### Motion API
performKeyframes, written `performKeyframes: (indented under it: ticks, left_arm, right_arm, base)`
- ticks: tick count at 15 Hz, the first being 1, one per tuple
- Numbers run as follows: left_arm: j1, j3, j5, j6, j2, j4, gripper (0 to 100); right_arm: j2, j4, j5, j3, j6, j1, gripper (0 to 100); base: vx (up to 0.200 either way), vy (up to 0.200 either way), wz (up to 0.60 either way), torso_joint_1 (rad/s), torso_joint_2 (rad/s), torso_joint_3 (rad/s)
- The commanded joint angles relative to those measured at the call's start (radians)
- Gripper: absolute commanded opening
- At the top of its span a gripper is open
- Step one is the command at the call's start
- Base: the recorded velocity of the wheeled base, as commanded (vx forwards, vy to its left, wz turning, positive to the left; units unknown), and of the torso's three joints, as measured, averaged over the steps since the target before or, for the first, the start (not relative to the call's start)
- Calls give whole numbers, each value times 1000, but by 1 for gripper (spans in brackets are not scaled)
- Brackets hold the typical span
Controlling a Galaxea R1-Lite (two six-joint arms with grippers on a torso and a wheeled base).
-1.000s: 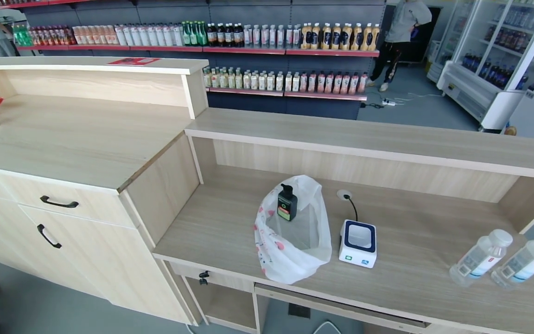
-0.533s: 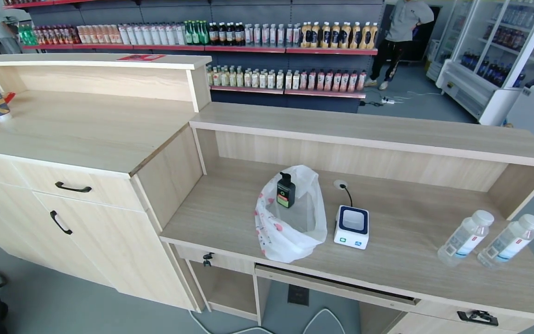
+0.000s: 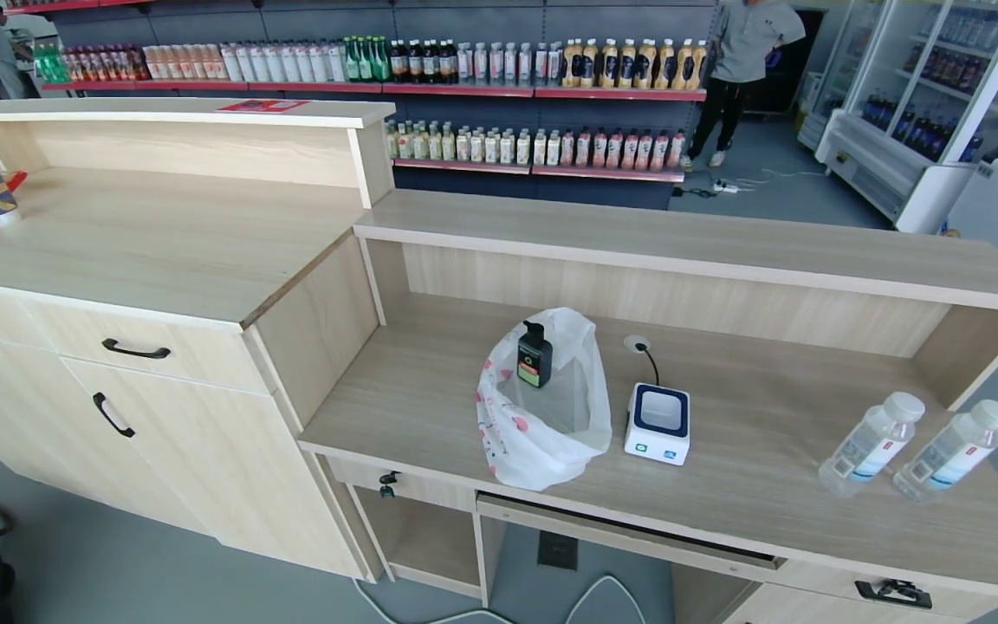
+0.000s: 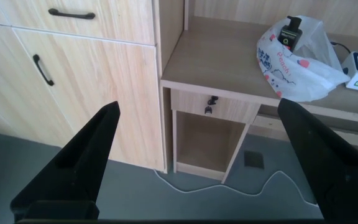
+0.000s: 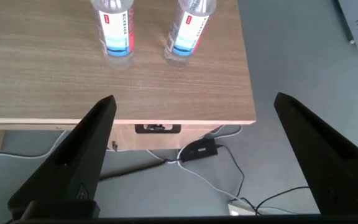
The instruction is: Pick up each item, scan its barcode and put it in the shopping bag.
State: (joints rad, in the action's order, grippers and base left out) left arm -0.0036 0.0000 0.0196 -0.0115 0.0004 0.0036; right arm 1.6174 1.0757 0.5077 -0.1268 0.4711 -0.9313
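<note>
White plastic shopping bag (image 3: 547, 433) stands open near the front edge of the desk (image 3: 750, 494), toward its left end, with a black pump bottle (image 3: 534, 357) upright inside. You have the barcode scanner (image 3: 657, 423) just beside the bag. A water bottle (image 3: 870, 444) and a second water bottle (image 3: 949, 451) sit side by side near the front right corner. Your left gripper (image 4: 197, 107) hangs off the front left corner, your right gripper (image 5: 194, 98) off the front right corner; both have their fingers spread wide and hold nothing.

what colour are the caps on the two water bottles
White caps on both clear water bottles, clearest in the head view.
</note>
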Motion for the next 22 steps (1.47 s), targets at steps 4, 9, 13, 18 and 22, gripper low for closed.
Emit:
performKeyframes:
  ticks: [4,9,13,18,22]
  left_arm:
    - [1,0,0,-1,1,-1,100]
    - [1,0,0,-1,1,1,100]
    - [1,0,0,-1,1,-1,100]
    - [1,0,0,-1,1,-1,100]
    - [1,0,0,-1,1,-1,100]
  right_arm:
    - [266,164,0,-73,-2,-12,100]
    - [403,239,0,-172,-19,26,100]
    - [521,331,-1,-211,-14,95,100]
    - [608,397,-14,-269,-14,181,100]
    - [671,406,-26,-341,-11,229,100]
  base:
    - [0,0,0,0,0,0]
    - [0,0,0,0,0,0]
    - [0,0,0,0,0,0]
    - [0,0,0,0,0,0]
    - [0,0,0,0,0,0]
